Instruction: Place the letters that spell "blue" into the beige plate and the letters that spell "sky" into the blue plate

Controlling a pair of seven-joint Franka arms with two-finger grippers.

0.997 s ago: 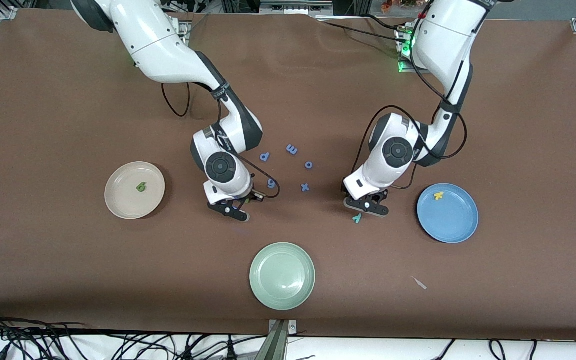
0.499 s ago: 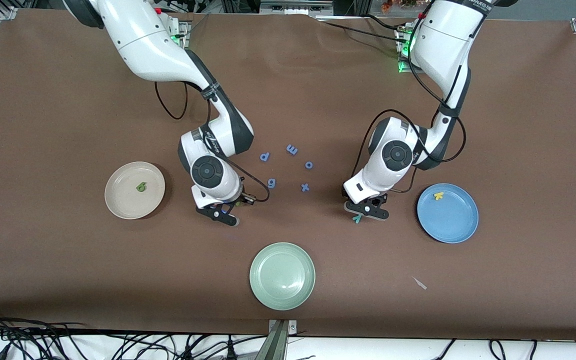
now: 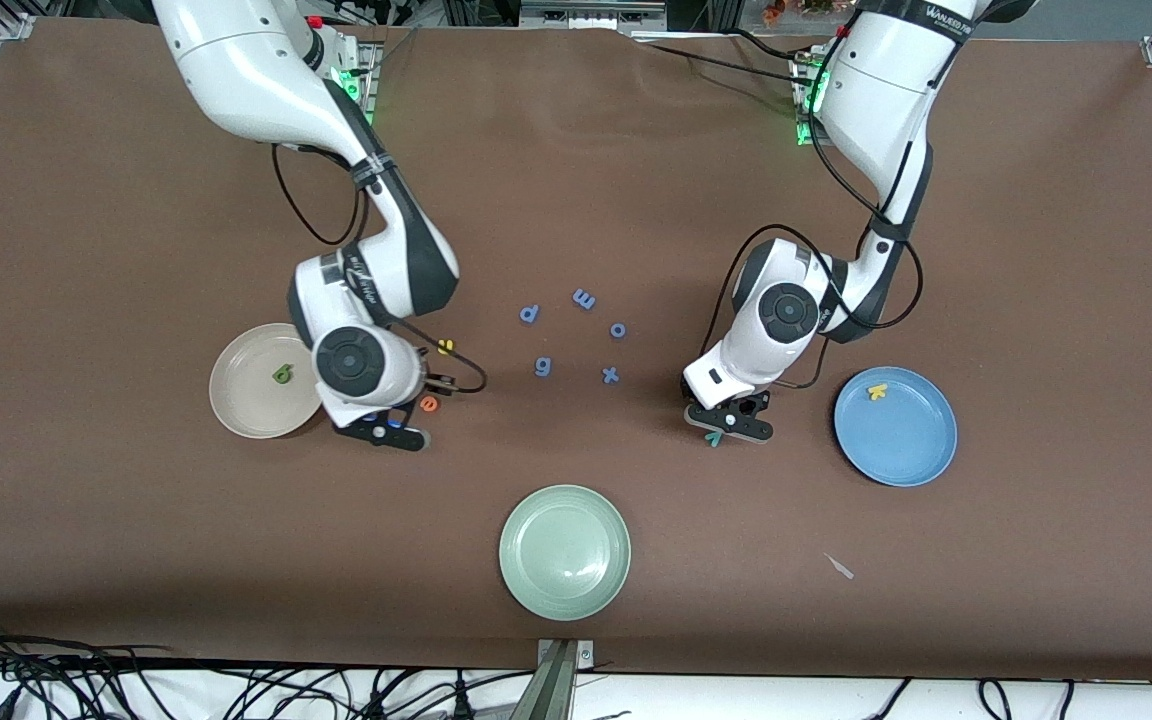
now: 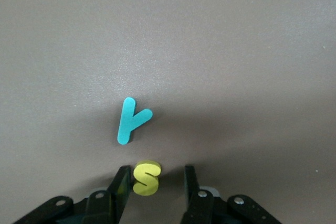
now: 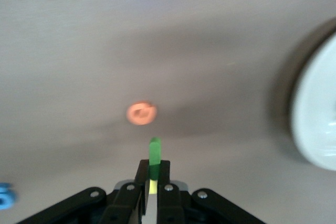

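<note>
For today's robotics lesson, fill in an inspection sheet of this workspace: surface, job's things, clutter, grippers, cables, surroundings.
Surface: brown table.
Job's things: green b in beige plate; yellow k in blue plate; orange e, yellow u and teal y on the table.
Clutter: pale green plate; blue letters p, m, o, g, x; paper scrap.
Grippers: left gripper around yellow s; right gripper shut on green l, beside the beige plate.
Cables: black cable loops on both arms.
Surroundings: wires along the table's near edge.
</note>
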